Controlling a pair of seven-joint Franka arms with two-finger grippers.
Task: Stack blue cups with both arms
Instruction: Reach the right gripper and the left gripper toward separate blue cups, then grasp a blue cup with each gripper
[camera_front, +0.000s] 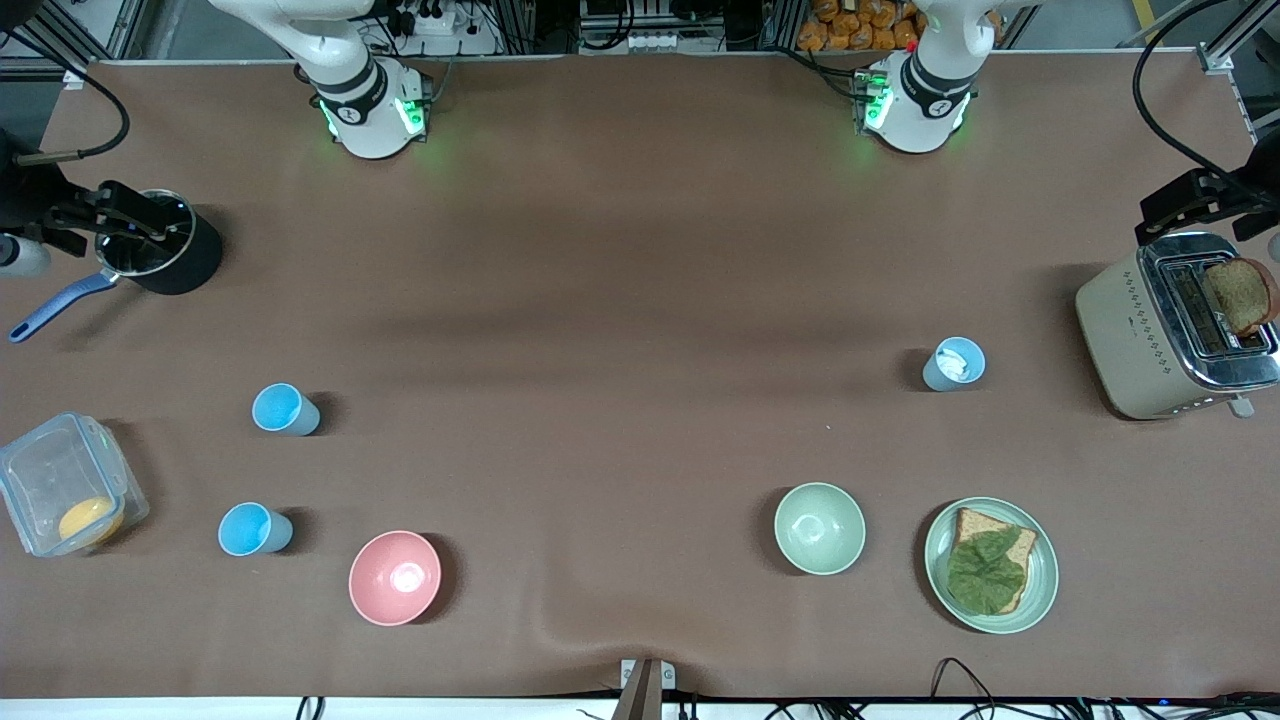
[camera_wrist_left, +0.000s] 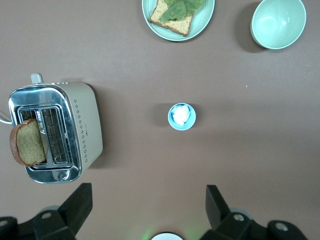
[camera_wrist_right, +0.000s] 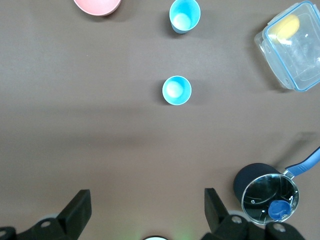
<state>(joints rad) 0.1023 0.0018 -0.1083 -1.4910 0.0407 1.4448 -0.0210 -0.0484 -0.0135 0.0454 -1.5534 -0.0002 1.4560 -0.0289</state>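
Observation:
Two sky-blue cups stand upright toward the right arm's end of the table, one farther from the front camera than the other. The right wrist view shows both, the farther one and the nearer one. A paler grey-blue cup with a whitish inside stands toward the left arm's end and also shows in the left wrist view. My left gripper and right gripper are open and empty, high over the table. Both grippers show in the front view.
A pink bowl stands beside the nearer sky-blue cup. A pale green bowl and a plate with bread and a leaf stand nearer the camera than the pale cup. A toaster, a black pot and a clear container stand at the table's ends.

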